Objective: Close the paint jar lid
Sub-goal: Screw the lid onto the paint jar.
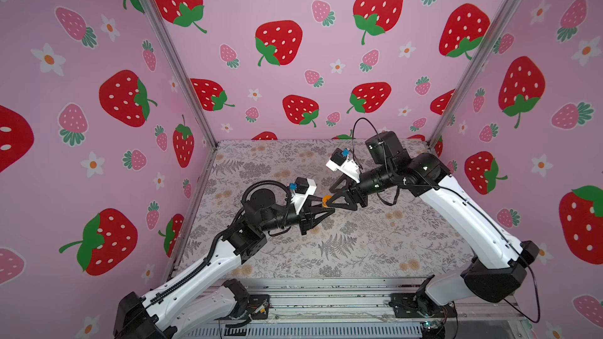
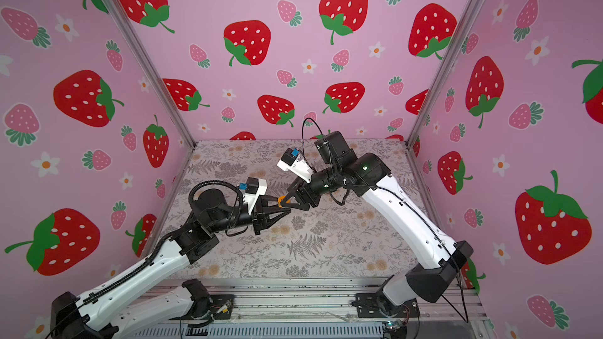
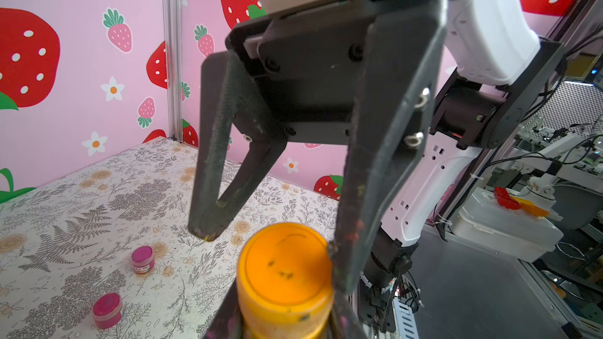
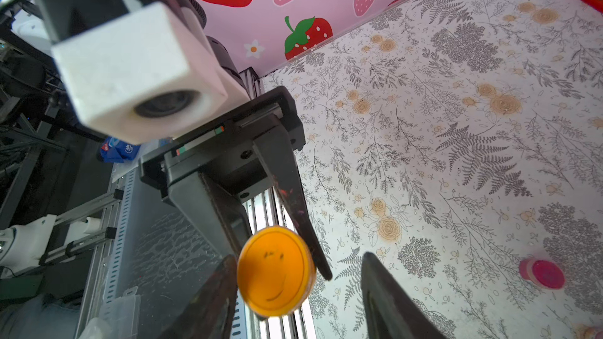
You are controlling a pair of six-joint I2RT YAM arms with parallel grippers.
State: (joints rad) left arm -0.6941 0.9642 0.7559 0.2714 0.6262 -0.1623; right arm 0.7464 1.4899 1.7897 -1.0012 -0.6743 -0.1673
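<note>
An orange paint jar [image 3: 287,317] with its orange lid [image 3: 284,265] on top is held above the table, small in both top views [image 1: 325,201] [image 2: 281,200]. My left gripper [image 3: 284,324] is shut on the jar's body, one finger on each side. My right gripper [image 4: 297,257] faces it from the other side, its fingers standing around the lid [image 4: 274,270]. One right finger [image 4: 215,291] lies against the lid's rim. The other finger [image 4: 385,291] stands apart from it with a clear gap. The two grippers meet over the middle of the table [image 1: 329,207] [image 1: 329,196].
Two small magenta jars [image 3: 142,259] [image 3: 107,309] stand on the floral table cover [image 3: 81,197]; one magenta jar [image 4: 543,273] shows in the right wrist view. Pink strawberry walls [image 1: 293,60] close in the back and both sides. A metal rail [image 1: 326,301] runs along the front.
</note>
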